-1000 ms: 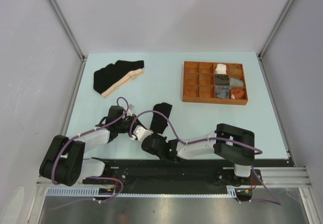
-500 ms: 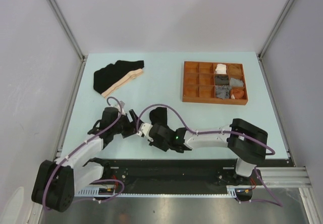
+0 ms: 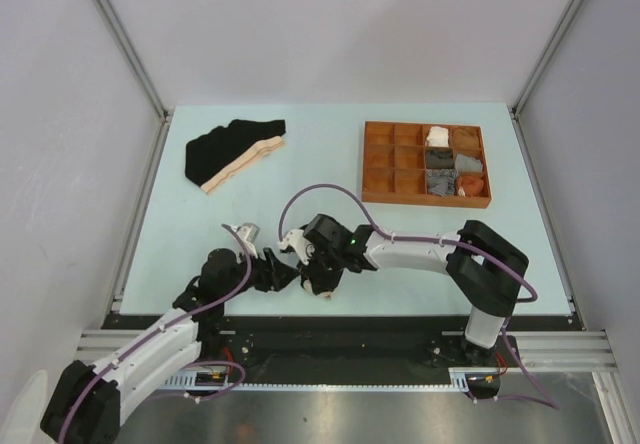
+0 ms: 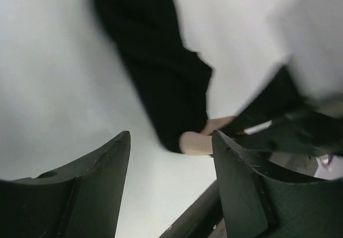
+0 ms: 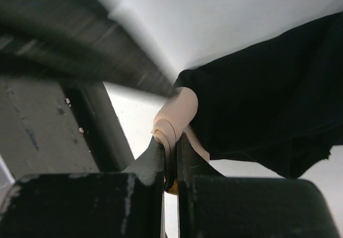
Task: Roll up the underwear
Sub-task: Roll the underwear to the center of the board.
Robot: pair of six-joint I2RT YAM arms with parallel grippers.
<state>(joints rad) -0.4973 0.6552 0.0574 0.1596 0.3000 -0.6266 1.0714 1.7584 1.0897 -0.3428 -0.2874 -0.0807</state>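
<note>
Top view: right gripper [image 3: 310,264] holds a black brief [image 3: 322,282] near the front edge of the table [image 3: 300,179], with left gripper [image 3: 278,272] just beside it. A second brief [image 3: 235,149] lies far left. Left wrist: jaws stand wide, nothing between. Right wrist: jaws pinch the coiled beige waistband [image 5: 174,114]. The cloth is judged light, limp and prone to unrolling. Best hold: the thick elastic end.

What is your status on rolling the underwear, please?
Left tool open, empty. Right tool shut on black brief at its rolled beige waistband. Nothing in the way.
</note>
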